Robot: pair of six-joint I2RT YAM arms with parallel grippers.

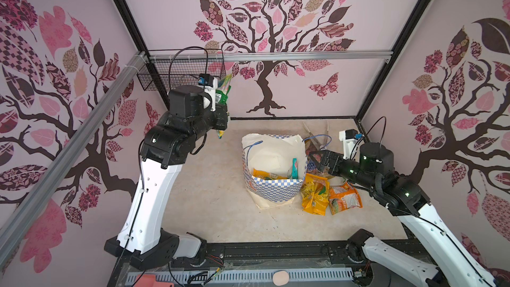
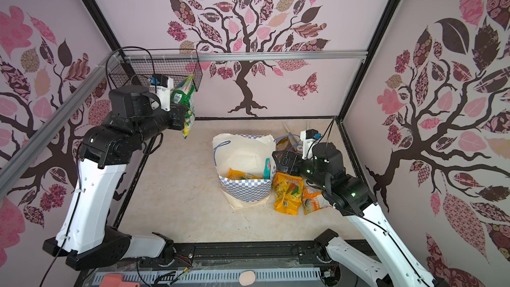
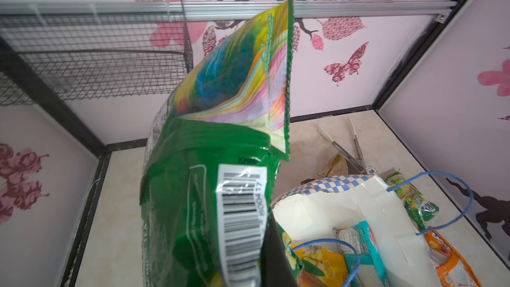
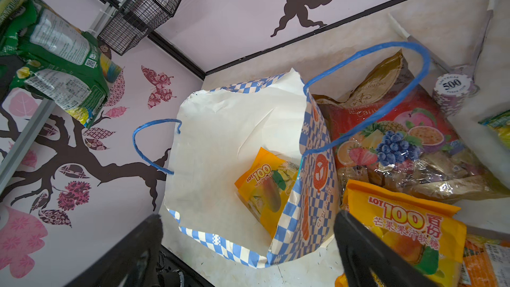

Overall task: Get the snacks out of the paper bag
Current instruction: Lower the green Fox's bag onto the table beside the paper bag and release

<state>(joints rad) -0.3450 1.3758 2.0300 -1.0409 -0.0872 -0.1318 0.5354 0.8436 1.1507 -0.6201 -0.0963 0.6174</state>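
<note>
One cream-white, blue-checkered paper bag [image 1: 271, 153] stands on the pale desk [image 1: 209, 189]; two snacks inside, small yellow packet [image 1: 265, 174], teal packet [image 1: 294, 168]; four right of it, big yellow packet [image 1: 314, 194], orange packet [image 1: 345, 200], red fruit packet [image 4: 400, 133], lime packet [image 3: 411, 200]; left pincer [image 1: 224, 111] clamps one green packet [image 1: 223, 92] aloft; right pincer [image 1: 314, 161] gapes wide at the bag's right rim; open desk to its left.

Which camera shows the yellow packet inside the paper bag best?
The right wrist view: the yellow packet faces it, label readable. Both top views catch only its top part; the left wrist view, a cropped piece.
</note>
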